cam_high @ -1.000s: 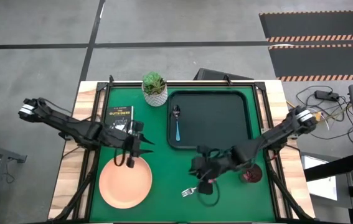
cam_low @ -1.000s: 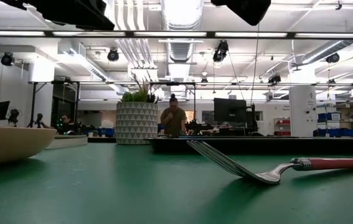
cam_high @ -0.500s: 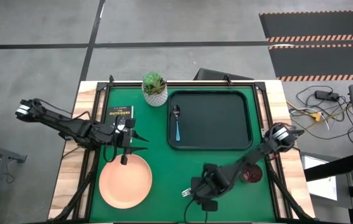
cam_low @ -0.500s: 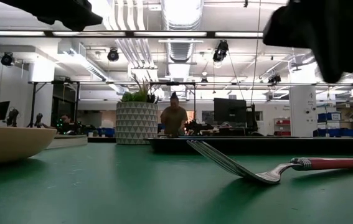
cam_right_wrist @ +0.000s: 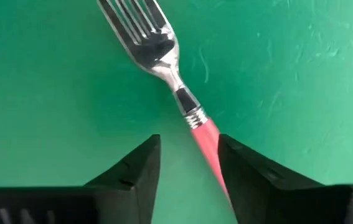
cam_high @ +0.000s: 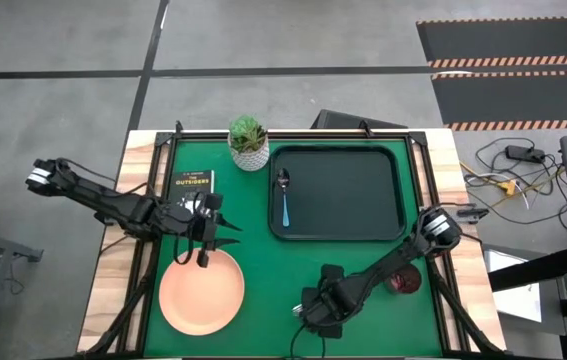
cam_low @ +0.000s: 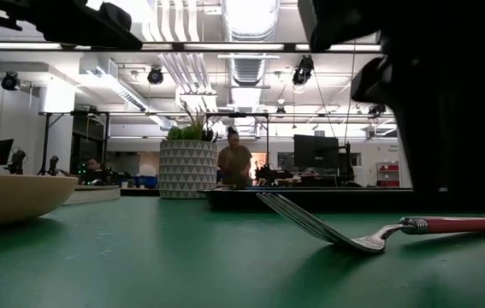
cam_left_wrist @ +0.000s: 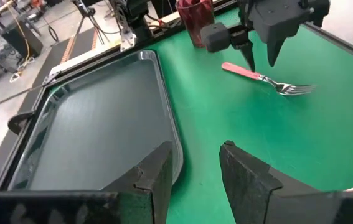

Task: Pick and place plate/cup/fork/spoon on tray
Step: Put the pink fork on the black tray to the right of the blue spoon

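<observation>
Straddling fork (cam_right_wrist: 179, 93) handle lengthwise, right claw (cam_right_wrist: 188, 165) (fingers apart).

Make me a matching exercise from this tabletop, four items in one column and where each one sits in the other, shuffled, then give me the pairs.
Items:
1. spoon
2. fork
3. cup
4. plate

Places:
A. on the green mat, directly under the right gripper, whose jaws are open
B. on the mat near the table's right edge
C. inside the tray, along its left side
D. on the mat at the front left, just by the left gripper

Pairs: 1-C, 2-A, 3-B, 4-D
</observation>
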